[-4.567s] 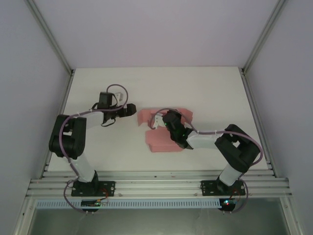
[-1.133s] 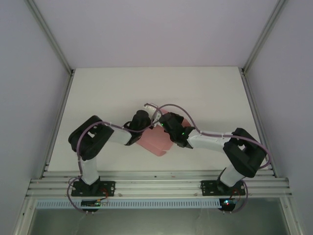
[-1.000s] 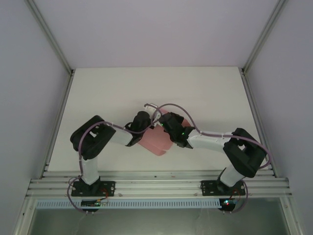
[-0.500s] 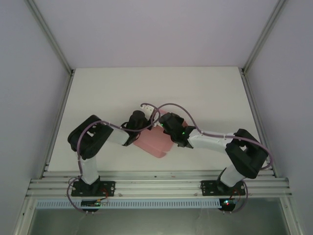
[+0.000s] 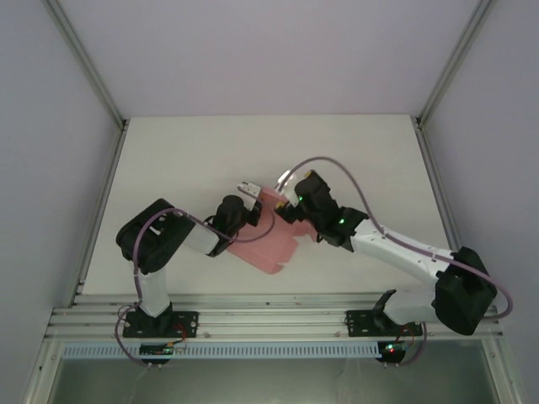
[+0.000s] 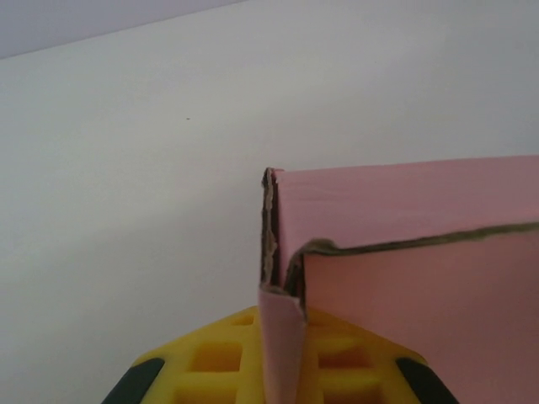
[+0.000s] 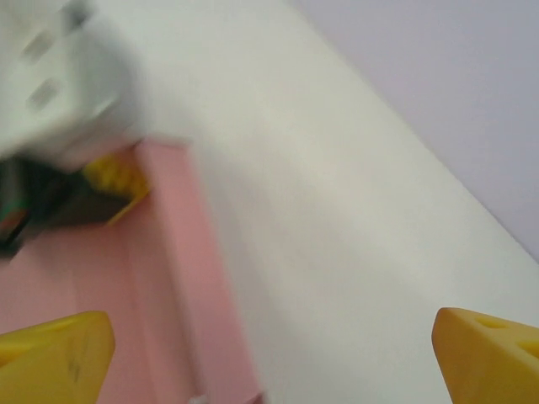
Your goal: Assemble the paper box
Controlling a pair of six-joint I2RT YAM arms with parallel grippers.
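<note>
The pink paper box (image 5: 268,244) is partly folded and lies mid-table. My left gripper (image 5: 251,195) is at its far left corner, and its yellow fingers (image 6: 210,362) are shut on a thin pink flap (image 6: 282,345) of the paper box (image 6: 404,261). My right gripper (image 5: 283,200) hovers just right of that corner. It is open wide, its yellow fingertips (image 7: 50,353) spread far apart with nothing between them. Beneath it, the box's pink edge (image 7: 168,286) sits at the left and bare table at the right. The left gripper (image 7: 50,126) shows blurred there at the upper left.
The white table (image 5: 354,151) is walled by grey panels at the back and on both sides. An aluminium rail (image 5: 269,321) carrying both arm bases runs along the near edge. The right arm's cable (image 5: 337,168) loops above the box.
My right gripper has opened, let go of the box and moved up as its arm stretched out. The left gripper has closed on a flap, and the box has shifted slightly.
</note>
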